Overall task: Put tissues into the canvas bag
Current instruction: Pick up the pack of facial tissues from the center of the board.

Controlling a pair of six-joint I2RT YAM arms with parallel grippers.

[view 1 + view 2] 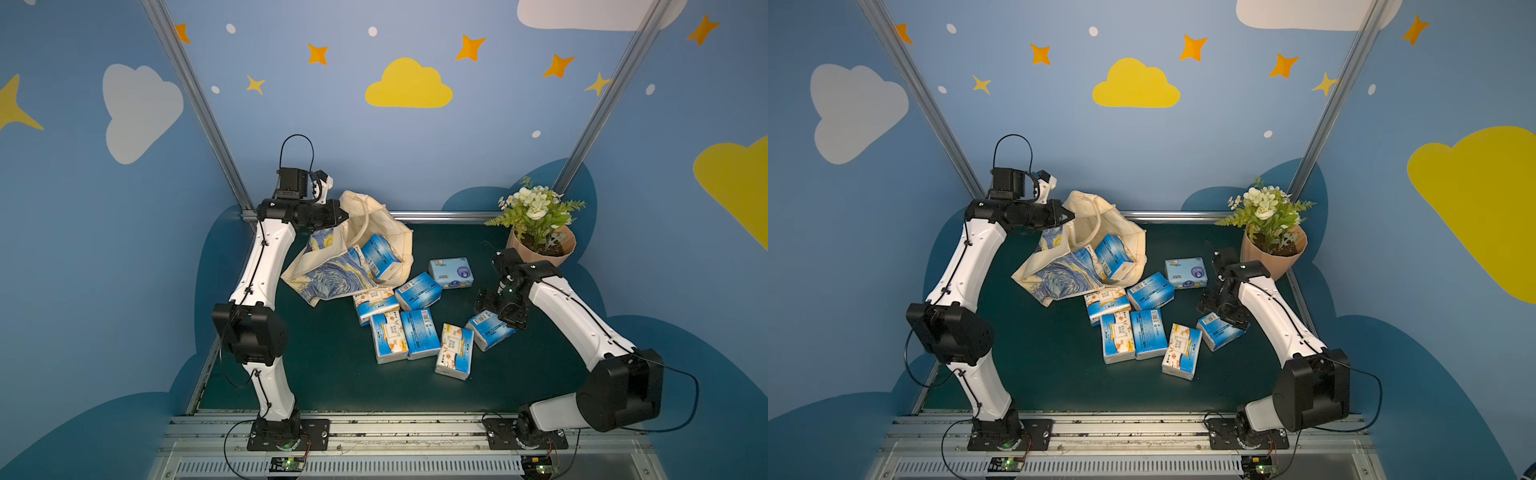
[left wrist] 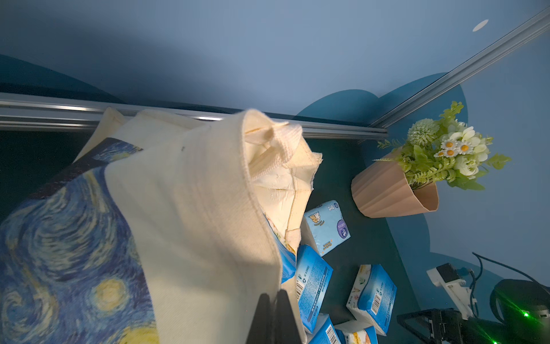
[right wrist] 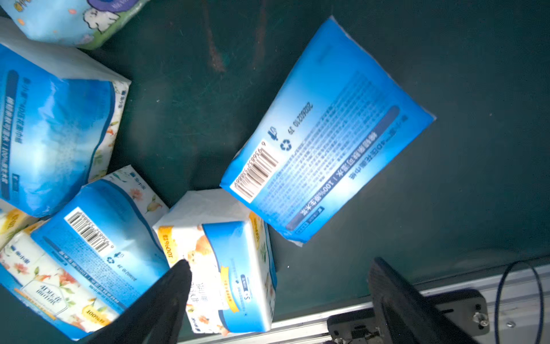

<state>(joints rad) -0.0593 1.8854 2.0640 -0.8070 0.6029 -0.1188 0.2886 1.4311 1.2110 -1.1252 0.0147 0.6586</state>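
The canvas bag (image 1: 332,274) slumps at the back left of the green table, its mouth facing right. My left gripper (image 1: 343,216) is shut on the bag's cream rim (image 2: 193,208) and holds it up; the left wrist view shows the black fingertips (image 2: 268,300) pinched on the cloth. Two tissues packs (image 1: 380,253) lie in the bag's mouth. Several more tissues (image 1: 417,332) lie scattered on the table, among them a paler pack with a purple mark (image 1: 451,272). My right gripper (image 1: 496,311) hangs open over a blue pack (image 3: 327,134), holding nothing. An orange-printed pack (image 3: 226,268) lies near one finger.
A beige flowerpot with white flowers (image 1: 540,245) stands at the back right, just behind the right arm. Aluminium rails run along the table's front (image 1: 374,419) and back (image 1: 440,216). Blue walls close in the sides.
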